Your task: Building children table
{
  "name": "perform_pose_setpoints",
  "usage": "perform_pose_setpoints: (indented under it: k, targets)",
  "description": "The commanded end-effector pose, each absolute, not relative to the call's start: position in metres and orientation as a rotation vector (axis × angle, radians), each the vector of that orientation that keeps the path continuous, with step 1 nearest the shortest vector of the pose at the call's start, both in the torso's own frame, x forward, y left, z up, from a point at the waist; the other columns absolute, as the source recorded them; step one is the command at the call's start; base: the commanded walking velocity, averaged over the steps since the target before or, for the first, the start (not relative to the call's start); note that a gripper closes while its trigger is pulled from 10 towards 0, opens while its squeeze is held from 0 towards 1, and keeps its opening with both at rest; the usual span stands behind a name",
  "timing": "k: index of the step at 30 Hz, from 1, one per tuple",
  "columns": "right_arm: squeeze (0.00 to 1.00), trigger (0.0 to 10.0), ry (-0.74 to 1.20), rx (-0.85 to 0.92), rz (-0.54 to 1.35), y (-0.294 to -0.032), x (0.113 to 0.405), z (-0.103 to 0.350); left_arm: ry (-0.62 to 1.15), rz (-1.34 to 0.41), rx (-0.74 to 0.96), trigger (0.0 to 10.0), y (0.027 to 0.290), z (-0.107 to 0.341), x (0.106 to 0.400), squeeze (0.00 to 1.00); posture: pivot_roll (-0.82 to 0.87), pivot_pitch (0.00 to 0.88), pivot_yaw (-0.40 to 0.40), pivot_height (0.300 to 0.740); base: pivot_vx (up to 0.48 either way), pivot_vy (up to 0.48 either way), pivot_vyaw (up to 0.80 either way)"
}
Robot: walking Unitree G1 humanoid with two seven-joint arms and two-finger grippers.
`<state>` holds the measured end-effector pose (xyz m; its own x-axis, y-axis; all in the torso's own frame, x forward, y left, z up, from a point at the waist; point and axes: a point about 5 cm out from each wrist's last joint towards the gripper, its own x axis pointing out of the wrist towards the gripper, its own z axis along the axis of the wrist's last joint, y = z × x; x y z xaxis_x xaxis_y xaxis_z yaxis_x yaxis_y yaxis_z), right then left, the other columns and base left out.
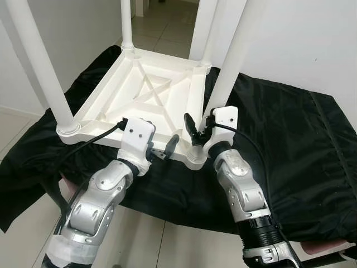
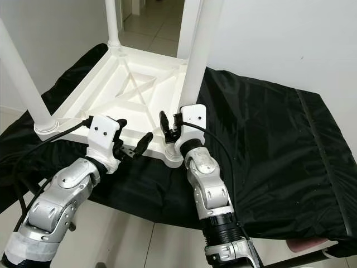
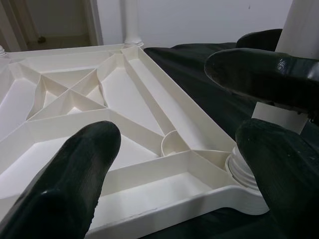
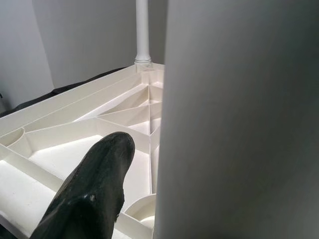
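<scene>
Setting: white walls and a pale tiled floor (image 1: 162, 25) are framing a raised surface draped in black cloth (image 1: 290, 139).

Item 1: white plastic children's table (image 1: 148, 92), lying upside down on the cloth toward 10 o'clock, ribbed underside facing up. Four white legs are standing upright from its corners: far leg (image 1: 127, 25) at 12 o'clock, left leg (image 1: 42, 67) at 9 o'clock, back-right leg (image 1: 202, 28) at 1 o'clock, near leg (image 1: 231, 58) rising from the near corner socket (image 3: 244, 172).

Item 2: right gripper (image 1: 199, 129), sitting against the base of the near leg; one black finger (image 4: 89, 194) is showing beside the leg, and whether it is gripping cannot be told.

Item 3: left gripper (image 1: 165, 149), hovering at the table's near edge, at 9 o'clock from the right gripper, fingers (image 3: 65, 184) spread wide and holding nothing.
</scene>
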<state>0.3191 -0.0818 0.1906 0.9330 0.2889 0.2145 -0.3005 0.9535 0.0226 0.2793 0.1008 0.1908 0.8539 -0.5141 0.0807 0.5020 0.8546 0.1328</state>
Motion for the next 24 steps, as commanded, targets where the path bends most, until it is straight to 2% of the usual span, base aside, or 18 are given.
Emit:
perform_pose_setpoints:
  k: [1, 12, 13, 14, 15, 16, 17, 18, 19, 20, 24]
  targets:
    - [0.0, 10.0, -0.198, 0.049, 0.292, -0.083, 0.32, 0.188, -0.109, -0.712, 0.125, 10.0, 0.09, 0.191, 0.273, 0.0, 0.04, 0.014, -0.113, 0.74, 0.0, 0.0, 0.0]
    - [0.0, 10.0, -0.177, 0.079, 0.29, -0.082, 0.322, 0.186, -0.12, -0.724, 0.119, 10.0, 0.087, 0.195, 0.269, 0.0, 0.04, 0.016, -0.118, 0.74, 0.0, 0.0, 0.0]
    - [0.0, 10.0, -0.161, 0.173, 0.291, -0.082, 0.322, 0.186, -0.123, -0.73, 0.119, 10.0, 0.087, 0.196, 0.268, 0.0, 0.04, 0.016, -0.118, 0.74, 0.0, 0.0, 0.0]
    - [0.0, 10.0, -0.161, 0.173, 0.291, -0.082, 0.322, 0.186, -0.123, -0.73, 0.119, 10.0, 0.087, 0.196, 0.268, 0.0, 0.04, 0.016, -0.118, 0.74, 0.0, 0.0, 0.0]
    - [0.0, 10.0, -0.136, 0.298, 0.287, -0.084, 0.324, 0.187, -0.128, -0.737, 0.111, 10.0, 0.086, 0.198, 0.267, 0.0, 0.04, 0.018, -0.12, 0.74, 0.0, 0.0, 0.0]
    - [0.0, 10.0, -0.136, 0.298, 0.287, -0.084, 0.324, 0.187, -0.128, -0.737, 0.111, 10.0, 0.086, 0.198, 0.267, 0.0, 0.04, 0.018, -0.12, 0.74, 0.0, 0.0, 0.0]
    - [0.0, 10.0, -0.115, 0.419, 0.289, -0.086, 0.324, 0.187, -0.132, -0.743, 0.105, 10.0, 0.085, 0.2, 0.266, 0.0, 0.04, 0.022, -0.121, 0.74, 0.0, 0.0, 0.0]
    - [0.0, 10.0, -0.115, 0.419, 0.289, -0.086, 0.324, 0.187, -0.132, -0.743, 0.105, 10.0, 0.085, 0.2, 0.266, 0.0, 0.04, 0.022, -0.121, 0.74, 0.0, 0.0, 0.0]
    - [0.0, 10.0, -0.104, 0.491, 0.292, -0.087, 0.325, 0.188, -0.135, -0.746, 0.1, 10.0, 0.084, 0.201, 0.265, 0.0, 0.04, 0.022, -0.121, 0.74, 0.0, 0.0, 0.0]
    - [0.0, 10.0, -0.087, 0.635, 0.295, -0.09, 0.325, 0.188, -0.14, -0.751, 0.091, 10.0, 0.083, 0.204, 0.264, 0.0, 0.04, 0.032, -0.123, 0.74, 0.0, 0.0, 0.0]
    - [0.0, 10.0, -0.087, 0.749, 0.308, -0.094, 0.325, 0.19, -0.151, -0.76, 0.081, 10.0, 0.082, 0.207, 0.263, 0.0, 0.04, 0.032, -0.123, 0.74, 0.0, 0.0, 0.0]
